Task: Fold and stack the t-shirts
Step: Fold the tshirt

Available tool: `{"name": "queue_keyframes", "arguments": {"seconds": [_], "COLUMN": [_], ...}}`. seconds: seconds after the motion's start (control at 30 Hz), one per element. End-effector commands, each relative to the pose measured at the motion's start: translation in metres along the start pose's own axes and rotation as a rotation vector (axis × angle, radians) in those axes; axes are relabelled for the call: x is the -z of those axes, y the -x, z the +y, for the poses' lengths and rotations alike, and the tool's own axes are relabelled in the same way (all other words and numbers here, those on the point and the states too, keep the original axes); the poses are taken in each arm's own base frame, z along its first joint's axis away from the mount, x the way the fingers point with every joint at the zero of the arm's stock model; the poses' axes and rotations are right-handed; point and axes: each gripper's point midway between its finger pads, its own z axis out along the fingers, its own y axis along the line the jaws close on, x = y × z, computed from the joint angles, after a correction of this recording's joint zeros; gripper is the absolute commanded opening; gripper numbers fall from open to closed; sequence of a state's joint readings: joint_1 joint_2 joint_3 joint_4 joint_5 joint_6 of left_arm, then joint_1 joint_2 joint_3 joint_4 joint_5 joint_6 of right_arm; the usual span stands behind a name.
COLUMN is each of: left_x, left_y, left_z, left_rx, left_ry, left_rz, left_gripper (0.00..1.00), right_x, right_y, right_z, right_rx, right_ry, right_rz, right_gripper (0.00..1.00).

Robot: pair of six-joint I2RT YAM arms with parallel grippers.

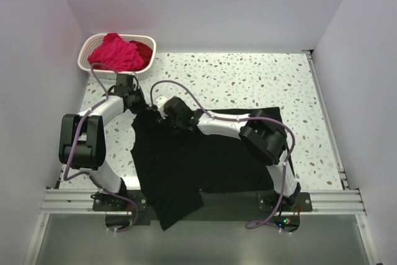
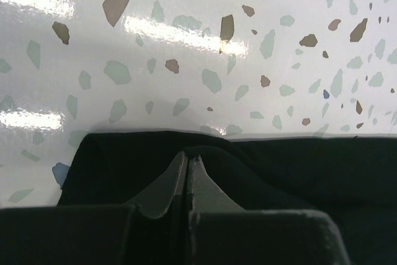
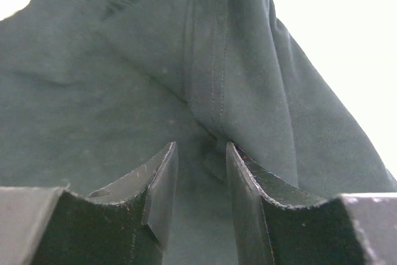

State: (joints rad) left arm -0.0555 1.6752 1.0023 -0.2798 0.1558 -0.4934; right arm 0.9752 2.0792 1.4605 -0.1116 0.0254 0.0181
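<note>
A large black t-shirt lies spread on the speckled table, its lower corner hanging over the near edge. My left gripper is at the shirt's far left corner. In the left wrist view its jaws are shut on a raised fold of the black cloth. My right gripper is just beside it on the same far edge. Its jaws stand apart over the black cloth, and a stitched seam fold runs down between the tips. A magenta-pink t-shirt and a deep red one lie bunched in the basket.
The white lattice basket stands at the table's far left corner. Bare speckled tabletop stretches behind and to the right of the black shirt. White walls close in the left, back and right sides.
</note>
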Motion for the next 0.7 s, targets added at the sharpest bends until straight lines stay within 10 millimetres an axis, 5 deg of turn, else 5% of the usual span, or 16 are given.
{"name": "queue_keyframes", "arguments": {"seconds": [0.0, 0.4, 0.67], "left_x": [0.001, 0.003, 0.004], "left_y": [0.021, 0.022, 0.02], "left_z": [-0.01, -0.009, -0.008], "left_rx": [-0.035, -0.043, -0.048], "left_ry": [-0.024, -0.019, -0.018], "left_rz": [-0.069, -0.073, -0.07], "left_gripper": [0.0, 0.0, 0.0], "right_x": [-0.003, -0.011, -0.013], "right_y": [0.017, -0.01, -0.016], "right_z": [-0.012, -0.025, -0.019], "right_rx": [0.054, 0.058, 0.043], "right_ry": [-0.076, -0.149, -0.112], "right_rz": [-0.034, 0.019, 0.033], "right_gripper": [0.41, 0.38, 0.24]}}
